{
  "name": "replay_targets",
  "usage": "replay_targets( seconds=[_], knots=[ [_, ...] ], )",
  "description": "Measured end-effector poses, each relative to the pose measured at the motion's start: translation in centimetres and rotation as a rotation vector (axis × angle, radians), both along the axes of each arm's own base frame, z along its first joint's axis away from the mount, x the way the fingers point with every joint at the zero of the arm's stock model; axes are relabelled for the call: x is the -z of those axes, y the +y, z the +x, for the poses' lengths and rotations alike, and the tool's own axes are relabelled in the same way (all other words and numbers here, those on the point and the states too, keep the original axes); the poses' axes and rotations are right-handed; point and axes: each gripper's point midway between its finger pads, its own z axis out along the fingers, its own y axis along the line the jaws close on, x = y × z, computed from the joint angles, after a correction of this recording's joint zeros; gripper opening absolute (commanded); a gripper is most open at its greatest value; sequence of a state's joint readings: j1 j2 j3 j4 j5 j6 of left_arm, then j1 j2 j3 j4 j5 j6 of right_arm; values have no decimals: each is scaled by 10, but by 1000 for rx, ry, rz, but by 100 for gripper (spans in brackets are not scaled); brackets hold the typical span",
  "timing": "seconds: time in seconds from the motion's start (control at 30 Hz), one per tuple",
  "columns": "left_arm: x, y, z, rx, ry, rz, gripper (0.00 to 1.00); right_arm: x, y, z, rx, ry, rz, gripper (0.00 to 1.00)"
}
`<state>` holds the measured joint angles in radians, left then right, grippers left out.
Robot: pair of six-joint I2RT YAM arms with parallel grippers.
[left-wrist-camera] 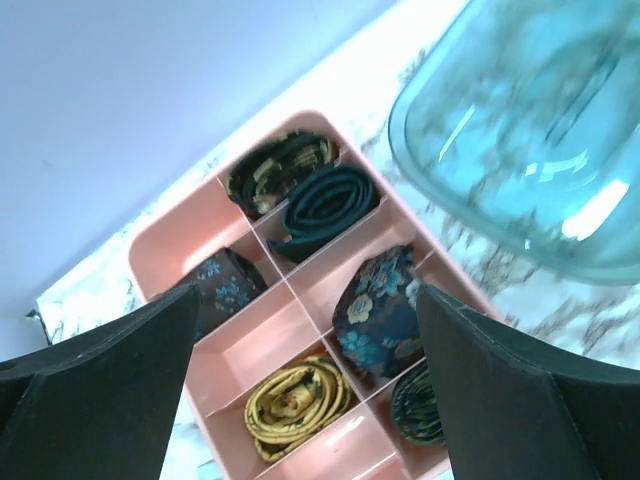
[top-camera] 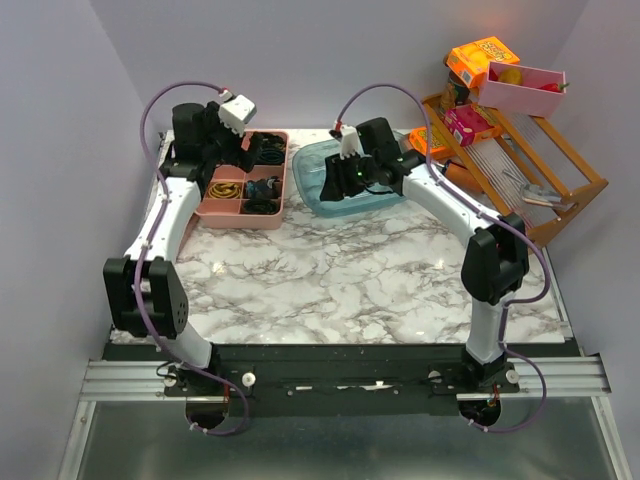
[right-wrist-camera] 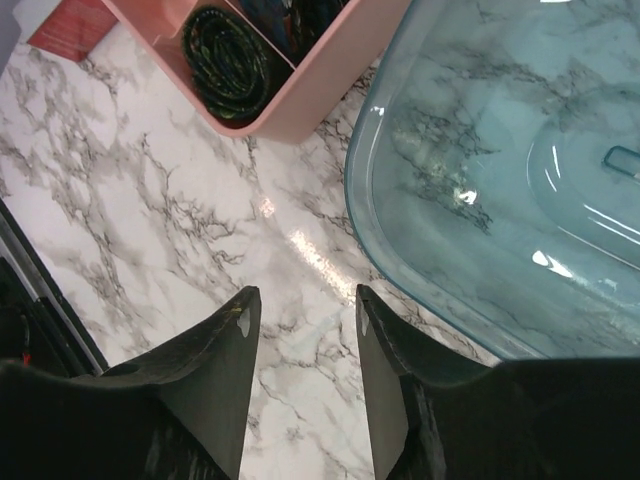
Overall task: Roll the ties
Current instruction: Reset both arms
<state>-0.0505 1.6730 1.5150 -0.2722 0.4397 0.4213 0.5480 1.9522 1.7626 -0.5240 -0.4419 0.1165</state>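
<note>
Several rolled ties lie in the compartments of a pink divided tray at the back left of the marble table. Among them are a yellow roll, a navy floral roll and a dark green roll. My left gripper hovers over the tray, open wide and holding nothing. My right gripper stands open over bare marble, between the tray's corner and a clear blue tub. Nothing is between its fingers. In the top view it sits over the tub's near side.
The blue tub lies just right of the pink tray and holds no ties. A wooden rack with snack boxes and a pink bin stands at the back right. Purple walls close in the left and back sides.
</note>
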Motion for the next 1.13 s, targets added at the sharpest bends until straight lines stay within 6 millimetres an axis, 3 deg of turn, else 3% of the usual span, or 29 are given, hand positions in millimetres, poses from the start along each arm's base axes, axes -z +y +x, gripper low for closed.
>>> replay_targets(
  seconds=[0.17,0.2,0.33,0.47,0.6,0.7,0.83,0.9,1.03,1.13],
  knots=[
    [-45,-10,-28,-55,-115,-233,99,-2,-5,-9,4,3,1,78],
    [-51,-12,-32,-64,-121,-274,99,-6,-7,-11,5,-2,4,85],
    [-66,-19,-43,-104,-84,-455,99,-37,-13,-20,9,-70,44,97],
    [-58,-24,-47,-149,9,-598,99,-85,-25,-36,24,-185,112,100],
    [-34,-27,-57,-188,112,-686,99,-136,-36,-49,40,-314,187,100],
    [-25,-26,-66,-205,137,-715,99,-161,-38,-53,43,-375,228,100],
    [-31,-23,-81,-203,107,-746,99,-165,-38,-52,47,-386,237,100],
    [-44,-21,-87,-196,74,-760,99,-164,-38,-52,48,-385,235,100],
    [-64,-22,-91,-171,21,-781,99,-164,-39,-51,52,-386,234,100],
    [-67,-24,-92,-154,12,-795,99,-164,-40,-50,59,-389,232,100]
  ],
)
